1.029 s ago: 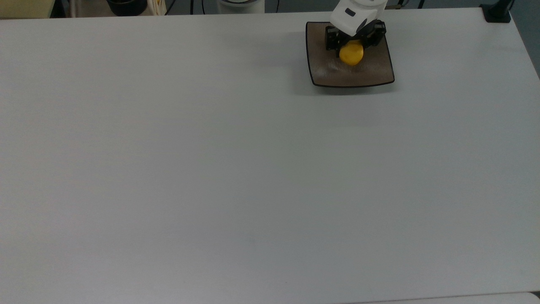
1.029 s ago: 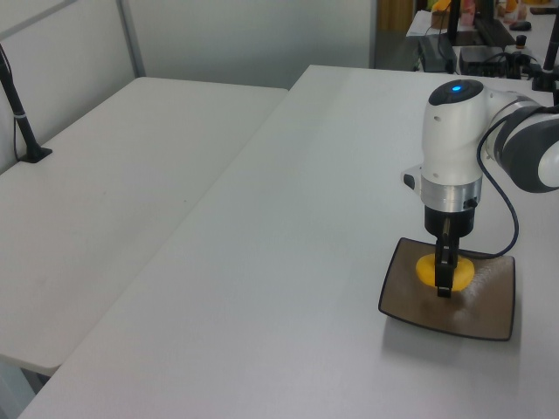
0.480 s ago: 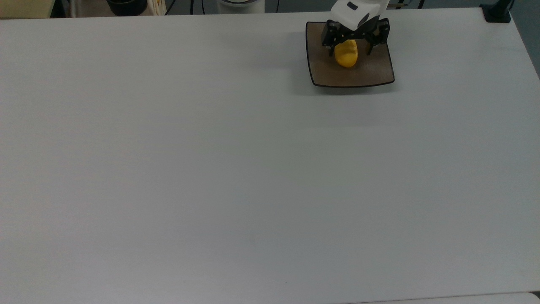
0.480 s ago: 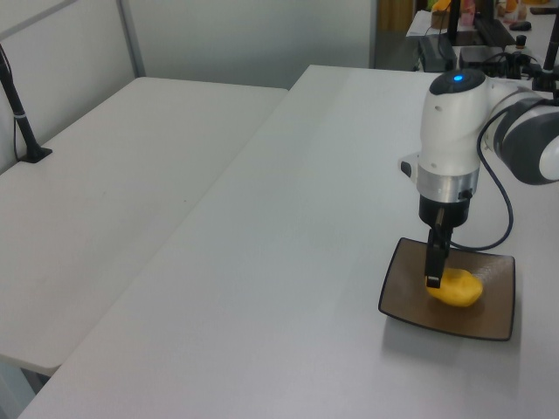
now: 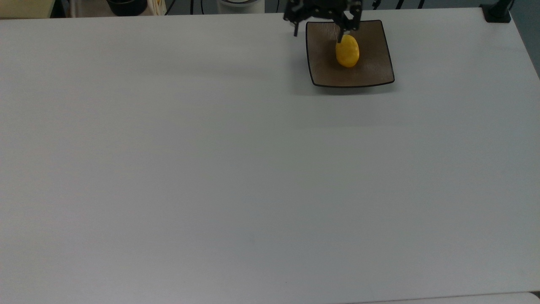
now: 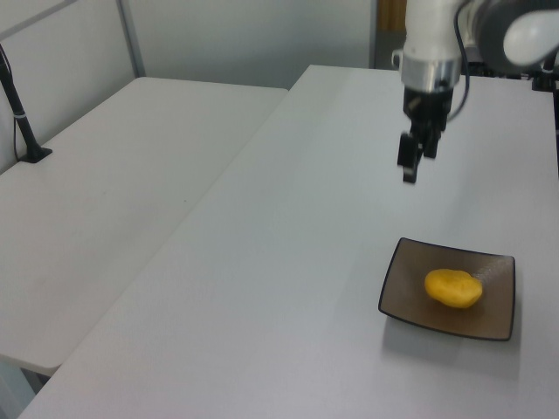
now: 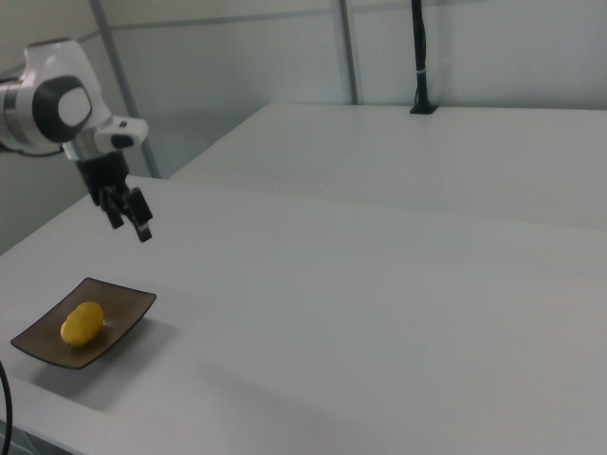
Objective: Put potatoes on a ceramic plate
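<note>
Potato (image 5: 347, 51) lying near the middle of the square brown plate (image 5: 371, 71) on the white bench (image 5: 211, 169). Gripper (image 6: 410, 162) hangs high above the bench, apart from the plate, fingers (image 5: 342, 31) spread wide and empty.

Square brown-grey glazed ceramic plate (image 5: 371, 71): glossy, streaked. Small yellow egg-shaped potato (image 5: 347, 51): smooth skin. White surface (image 5: 211, 169): matt, smooth.
</note>
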Motion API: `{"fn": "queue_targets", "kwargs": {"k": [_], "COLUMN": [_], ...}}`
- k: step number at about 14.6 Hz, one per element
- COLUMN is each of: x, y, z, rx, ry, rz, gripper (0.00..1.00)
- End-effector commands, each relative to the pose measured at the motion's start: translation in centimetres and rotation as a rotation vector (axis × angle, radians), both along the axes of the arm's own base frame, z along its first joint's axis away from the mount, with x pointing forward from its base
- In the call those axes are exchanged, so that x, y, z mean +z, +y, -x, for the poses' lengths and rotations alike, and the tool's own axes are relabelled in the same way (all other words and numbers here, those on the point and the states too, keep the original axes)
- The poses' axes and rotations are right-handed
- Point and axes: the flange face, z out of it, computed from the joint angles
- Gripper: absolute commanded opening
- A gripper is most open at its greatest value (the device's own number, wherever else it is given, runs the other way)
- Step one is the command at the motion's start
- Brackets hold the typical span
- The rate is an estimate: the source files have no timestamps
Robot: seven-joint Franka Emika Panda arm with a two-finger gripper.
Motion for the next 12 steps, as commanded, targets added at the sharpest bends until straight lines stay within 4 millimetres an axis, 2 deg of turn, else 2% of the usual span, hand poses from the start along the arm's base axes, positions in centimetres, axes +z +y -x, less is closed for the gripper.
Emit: {"fn": "queue_targets", "kwargs": {"k": [1, 5, 6, 9, 12], "x": [5.6, 9.1, 9.1, 9.3, 9.1], "y": [-5.0, -10.5, -11.4, -14.7, -16.2], "z": [-1.6, -2.4, -2.4, -3.0, -3.7], "rx": [-0.102, -0.204, -0.206, -0.049, 0.184], "ry": [-0.024, -0.07, -0.058, -0.062, -0.08], "rz": [-0.001, -0.033, -0.027, -0.02, -0.008], "gripper": [1.0, 1.0, 1.0, 1.0, 1.0]}}
